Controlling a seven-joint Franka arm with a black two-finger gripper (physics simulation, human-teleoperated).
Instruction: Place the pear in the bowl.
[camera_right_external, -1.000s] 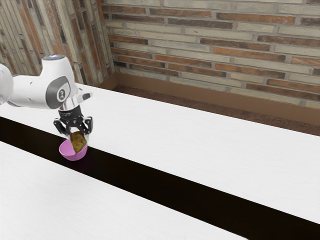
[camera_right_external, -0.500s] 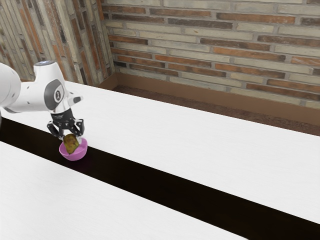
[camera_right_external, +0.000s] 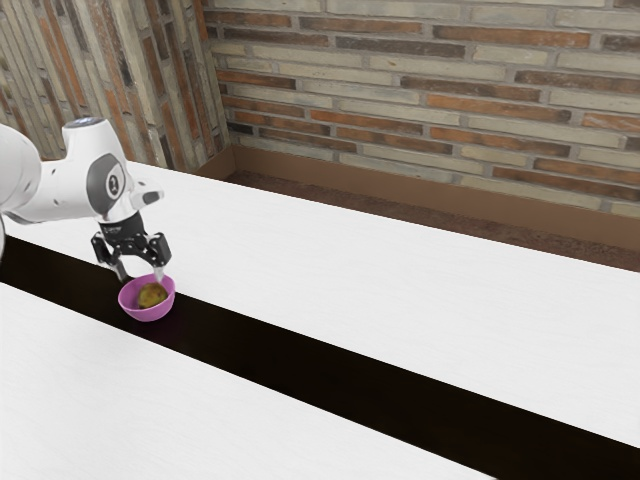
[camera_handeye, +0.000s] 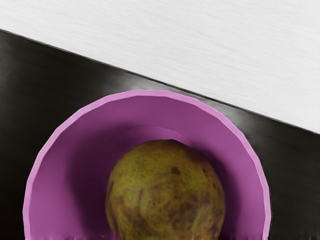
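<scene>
One brick wall (camera_right_external: 430, 70), its rough courses cream, grey and rusty orange, rises beyond the far edge of one table (camera_right_external: 350, 260). The tabletop is white and finely streaked, crossed by one smooth black band (camera_right_external: 330, 355). One white, rounded arm (camera_right_external: 70, 190) reaches in from the exterior view's left, carrying one black gripper (camera_right_external: 141, 275). Its two fingers stand apart above the bowl, and, as far as the small exterior view lets me judge, neither grips the pear. One pink bowl (camera_right_external: 148, 314), round and smooth with a faceted rim, sits on the band, well in from the table's far edge. One pear (camera_right_external: 152, 294) lies inside it, rounded, mottled olive-yellow and brown, with one small dark spot among its blotches.
</scene>
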